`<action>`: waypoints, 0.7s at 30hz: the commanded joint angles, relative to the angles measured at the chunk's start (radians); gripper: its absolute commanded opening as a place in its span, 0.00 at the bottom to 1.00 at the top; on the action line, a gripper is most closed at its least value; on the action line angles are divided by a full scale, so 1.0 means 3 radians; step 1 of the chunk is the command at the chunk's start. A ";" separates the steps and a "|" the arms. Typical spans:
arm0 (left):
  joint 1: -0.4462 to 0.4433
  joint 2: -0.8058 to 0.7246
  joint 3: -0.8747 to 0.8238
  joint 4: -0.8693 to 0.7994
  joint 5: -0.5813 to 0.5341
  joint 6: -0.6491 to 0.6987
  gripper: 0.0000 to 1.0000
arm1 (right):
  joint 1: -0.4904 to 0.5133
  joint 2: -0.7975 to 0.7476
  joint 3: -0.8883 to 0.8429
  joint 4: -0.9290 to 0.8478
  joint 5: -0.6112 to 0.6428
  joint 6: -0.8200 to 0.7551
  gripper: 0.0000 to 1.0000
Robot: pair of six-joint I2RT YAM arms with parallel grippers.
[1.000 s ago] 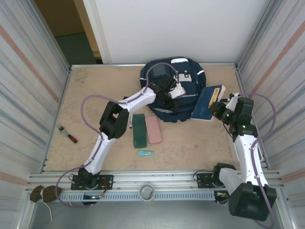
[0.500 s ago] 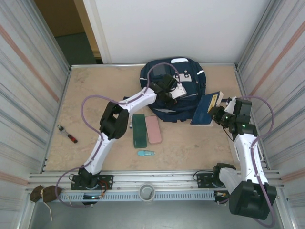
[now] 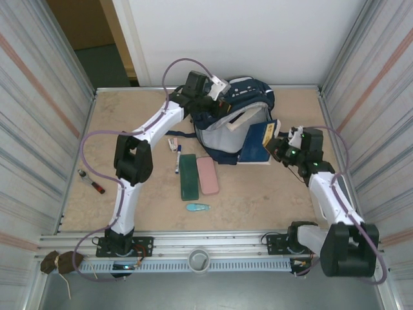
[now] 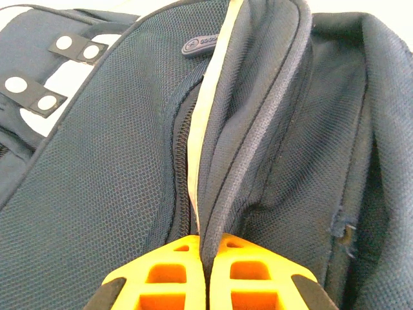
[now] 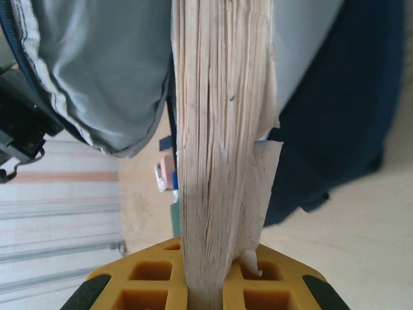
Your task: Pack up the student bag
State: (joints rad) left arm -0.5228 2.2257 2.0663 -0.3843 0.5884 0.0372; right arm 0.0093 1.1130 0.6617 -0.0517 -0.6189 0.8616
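While left tool [image 4: 205, 255] clamps large navy fabric backpack [image 3: 258, 97] rim, right tool [image 5: 208, 268] grips thick blue-covered paper book [image 3: 256, 143].
Book stands at its grey-lined mouth.

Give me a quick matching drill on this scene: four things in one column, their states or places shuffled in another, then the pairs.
1 left gripper
2 right gripper
3 pink case
4 red-handled tool

A beside the green case
B shut on the book
C alone near the table's left edge
D shut on the student bag

Pairs: 1-D, 2-B, 3-A, 4-C
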 commanded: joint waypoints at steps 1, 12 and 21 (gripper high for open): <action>0.0006 -0.0099 0.0224 0.0322 0.0421 -0.0343 0.00 | 0.0162 0.0310 -0.0012 0.1101 0.0270 0.0483 0.00; 0.0060 -0.0013 0.0290 0.0335 0.0562 -0.0415 0.00 | 0.0593 0.1260 0.0418 0.1919 0.0580 0.0650 0.00; 0.0071 0.0042 0.0357 0.0304 0.0667 -0.0448 0.00 | 0.0709 0.1880 0.0676 0.2113 0.1176 0.0916 0.00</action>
State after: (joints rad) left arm -0.5095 2.2524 2.1094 -0.3687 0.7143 -0.0799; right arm 0.2161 1.6295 0.8234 0.4946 -0.3580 1.0721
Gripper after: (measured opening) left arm 0.070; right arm 0.118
